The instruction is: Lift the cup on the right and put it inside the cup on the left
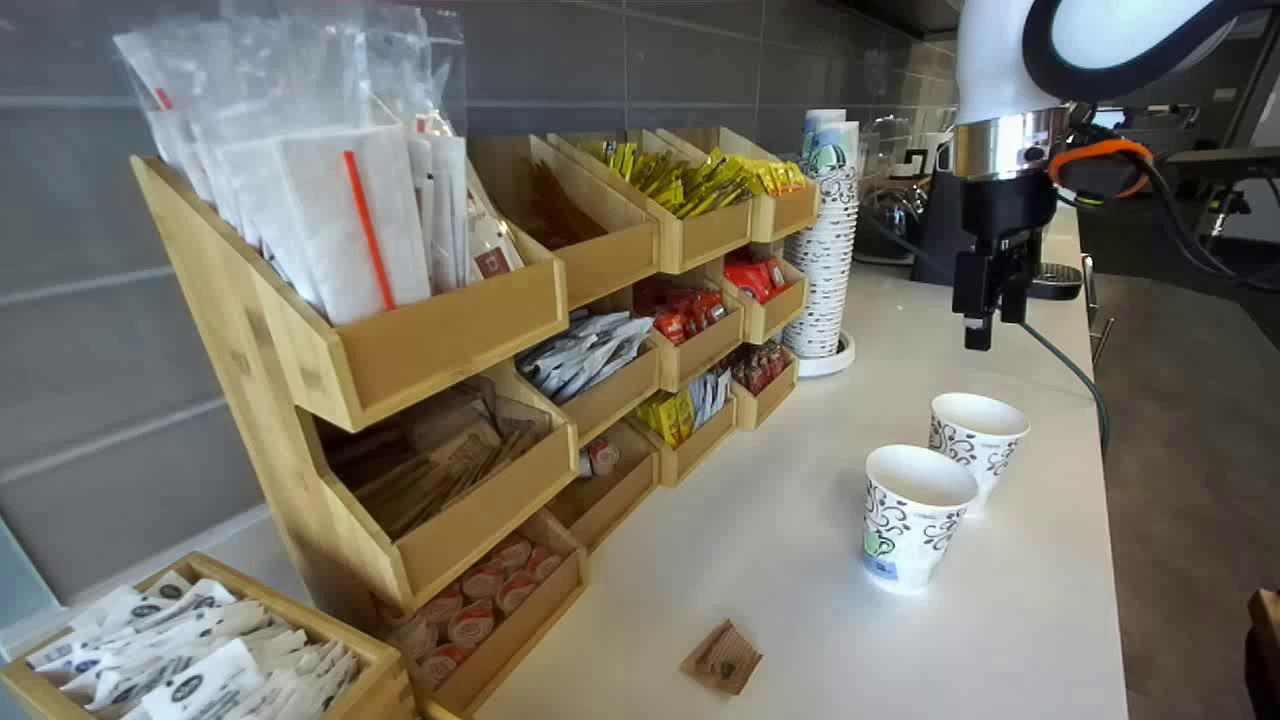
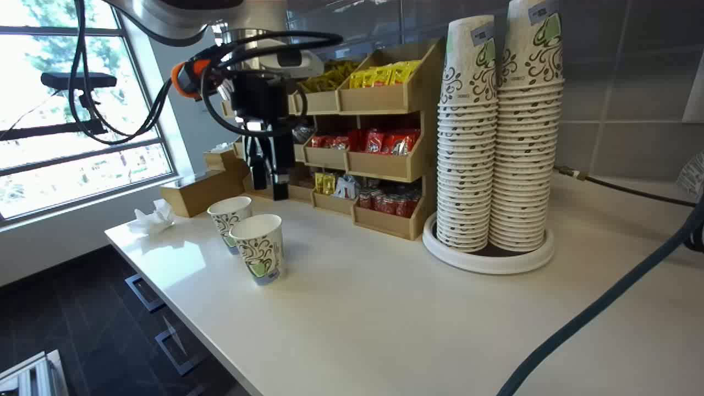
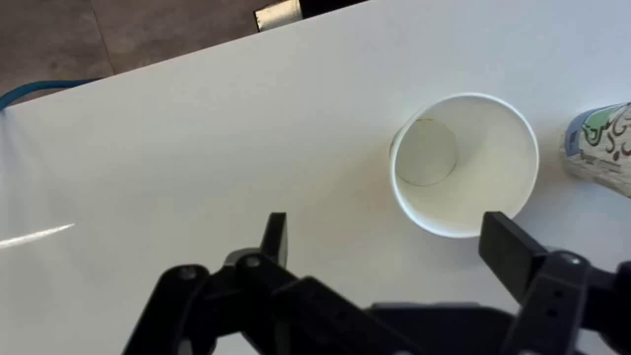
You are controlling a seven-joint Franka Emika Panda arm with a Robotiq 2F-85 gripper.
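Observation:
Two white paper cups with a dark swirl print stand upright, close together, on the white counter. The right cup shows in both exterior views (image 1: 990,450) (image 2: 258,250) and, seen from above and empty, in the wrist view (image 3: 488,158). The left cup (image 1: 910,525) is beside it, also at left in an exterior view (image 2: 224,220); the wrist view cuts it off at the right edge (image 3: 604,148). My black gripper (image 1: 993,318) hangs pointing down above cup height, also in an exterior view (image 2: 270,184). Its fingers are apart and hold nothing in the wrist view (image 3: 384,231).
A wooden organizer (image 1: 620,380) with condiment packets runs along the wall. Tall stacks of cups (image 2: 467,159) stand in a white round holder (image 2: 484,267). A brown packet (image 1: 722,657) lies on the counter. A cable (image 1: 1070,370) hangs over the counter edge. Crumpled paper (image 2: 153,217) lies at the far end.

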